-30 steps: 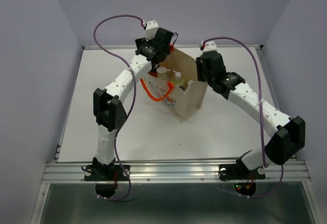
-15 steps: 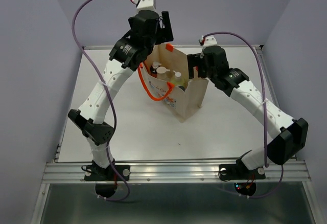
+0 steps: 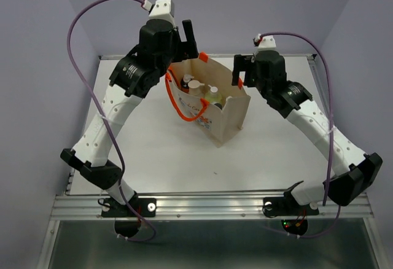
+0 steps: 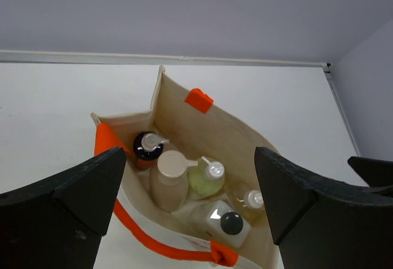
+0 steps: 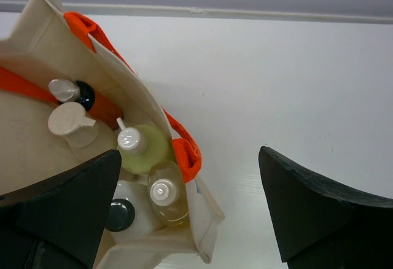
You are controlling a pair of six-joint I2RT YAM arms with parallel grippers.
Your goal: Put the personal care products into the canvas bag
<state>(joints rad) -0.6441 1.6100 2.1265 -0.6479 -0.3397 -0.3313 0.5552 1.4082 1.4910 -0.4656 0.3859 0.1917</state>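
Bottles (image 4: pixel 206 180) stand in boxy canvas bag (image 4: pixel 212 128); left pincer (image 4: pixel 189 153) and right pincer (image 5: pixel 189 153) spread.

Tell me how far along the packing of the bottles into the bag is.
Done: five bottles stand inside the bag. In hand: nothing; the left gripper and right gripper hang open and empty near it. Left: no bottle shows on the table, so it looks finished.

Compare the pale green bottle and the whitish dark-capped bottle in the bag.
The pale green bottle is round-bodied; the whitish bottle looks boxier. The green bottle has a white pump top; the whitish bottle a flat dark cap. Both stand upright inside the beige canvas bag.
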